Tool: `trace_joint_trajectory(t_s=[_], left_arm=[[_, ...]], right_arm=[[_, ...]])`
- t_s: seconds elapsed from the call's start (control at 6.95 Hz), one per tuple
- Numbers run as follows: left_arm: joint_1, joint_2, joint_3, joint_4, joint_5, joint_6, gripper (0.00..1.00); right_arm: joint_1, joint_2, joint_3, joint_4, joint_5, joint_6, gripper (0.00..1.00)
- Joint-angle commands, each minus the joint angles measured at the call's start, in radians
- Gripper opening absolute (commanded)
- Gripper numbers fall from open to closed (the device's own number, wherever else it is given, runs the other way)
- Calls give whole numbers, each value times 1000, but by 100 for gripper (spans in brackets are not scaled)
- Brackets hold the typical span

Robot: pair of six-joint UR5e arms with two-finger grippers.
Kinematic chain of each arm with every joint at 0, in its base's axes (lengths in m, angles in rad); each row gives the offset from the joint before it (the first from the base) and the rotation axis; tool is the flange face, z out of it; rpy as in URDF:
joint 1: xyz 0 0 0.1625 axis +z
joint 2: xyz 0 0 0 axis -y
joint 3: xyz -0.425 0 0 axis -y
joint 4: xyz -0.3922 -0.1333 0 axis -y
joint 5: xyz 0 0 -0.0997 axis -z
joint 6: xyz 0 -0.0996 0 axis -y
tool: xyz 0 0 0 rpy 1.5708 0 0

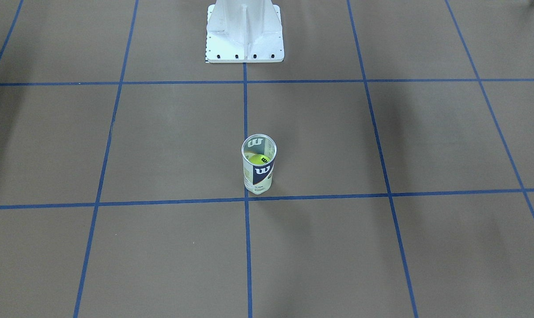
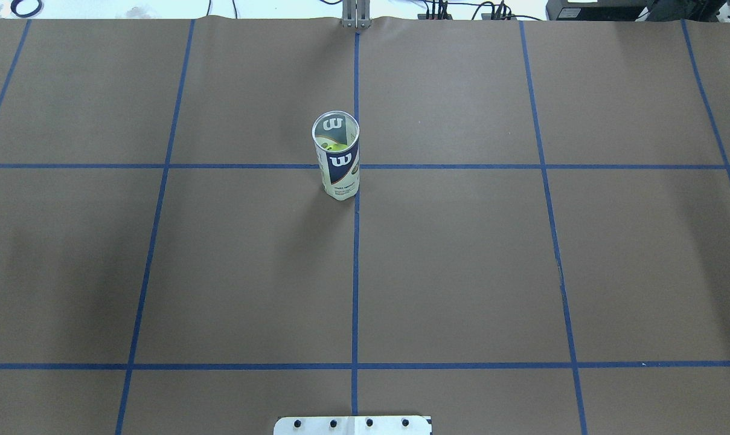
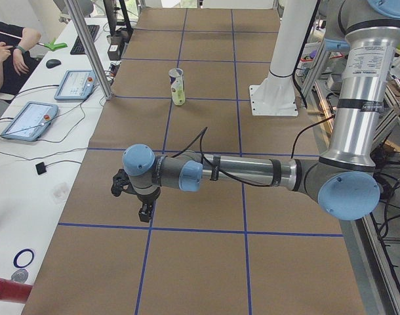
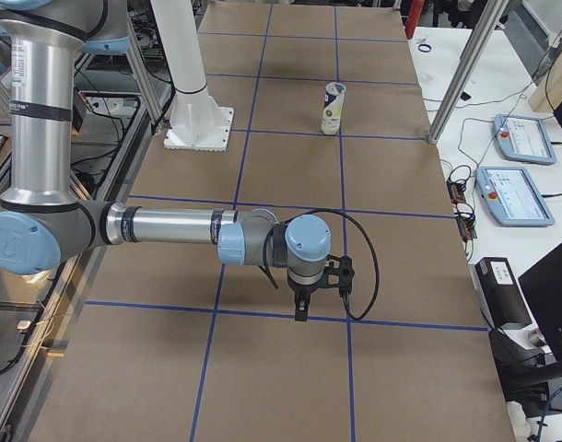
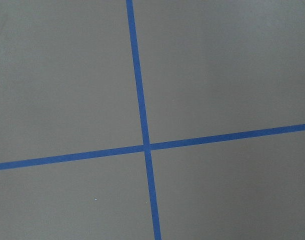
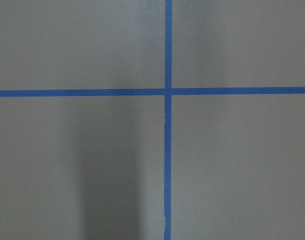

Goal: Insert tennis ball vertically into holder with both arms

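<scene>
The holder [image 1: 258, 170] is a clear tube with a navy-and-white "W" label. It stands upright, open end up, on the brown table near a blue tape crossing. A yellow-green tennis ball [image 1: 261, 159] sits inside it. The holder also shows in the overhead view [image 2: 339, 163] and in both side views [image 3: 178, 86] [image 4: 333, 108]. My left gripper [image 3: 144, 213] hangs over the table's left end, far from the holder. My right gripper [image 4: 299, 313] hangs over the right end. Both point down, and both are wide open. The wrist views show only paper and tape.
The white metal base [image 1: 244, 44] stands at the robot's side of the table. A side table beyond the far edge holds tablets [image 3: 28, 120] [image 4: 511, 195] and cables. Aluminium posts [image 3: 88, 49] [image 4: 465, 69] rise at that edge. A person [image 3: 10, 56] sits there.
</scene>
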Motion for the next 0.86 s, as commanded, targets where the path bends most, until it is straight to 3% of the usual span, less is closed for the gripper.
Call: trace_joint_trajectory(t_s=[0.0,0.72], left_arm=[[0,-1,1,2,2,-4,100],[-1,0,9,2,2,-4,100]], right_arm=[[5,-17,31,-16,18,16,100],[4,-4,54,-2,18,82,100]])
